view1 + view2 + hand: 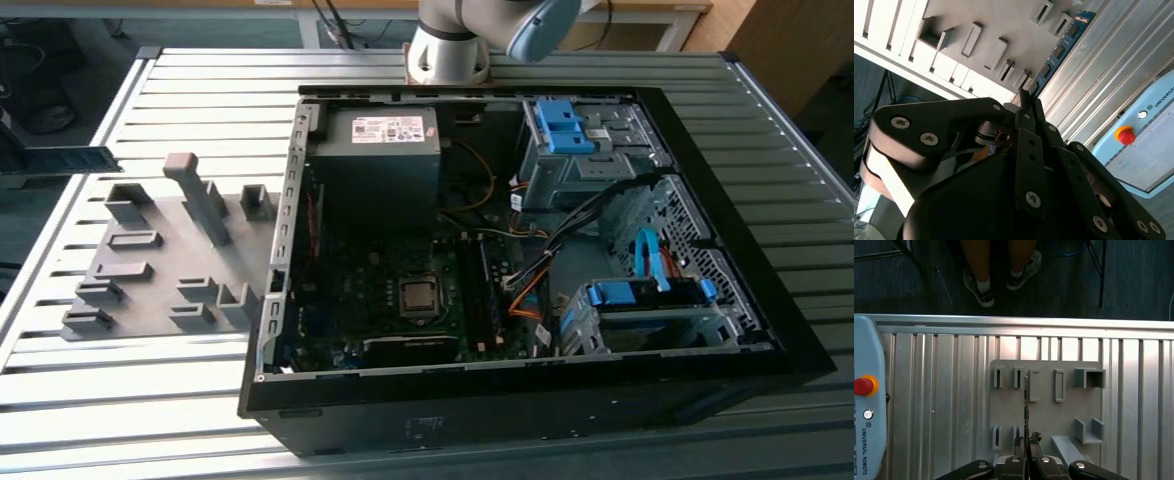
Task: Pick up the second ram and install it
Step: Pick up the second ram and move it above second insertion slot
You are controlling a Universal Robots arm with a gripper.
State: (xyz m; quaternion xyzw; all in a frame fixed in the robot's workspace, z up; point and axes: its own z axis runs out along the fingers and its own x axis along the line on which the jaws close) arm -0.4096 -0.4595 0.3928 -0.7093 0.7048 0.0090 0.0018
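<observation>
The second ram [1059, 52] is a thin blue circuit-board stick with dark chips. My gripper [1026, 97] is shut on one end of it, and the rest of the stick reaches out past the fingertips. In the first wrist view the ram [1025, 405] shows edge-on as a thin dark line running out from the gripper [1027, 440], high above the grey holder plate [1044, 415]. The open computer case [534, 250] lies on the table with its motherboard [400, 300] exposed. Long memory slots [483, 290] run beside the processor socket.
The grey holder plate [160, 270] with upright blocks sits on the slatted metal table [160, 100] at the exterior view's left of the case. Blue drive-bay latches [561, 125] and cables crowd the case's other side. A pale blue pendant with a red button [863, 386] lies on the table. A person's feet [999, 277] stand beyond the table edge.
</observation>
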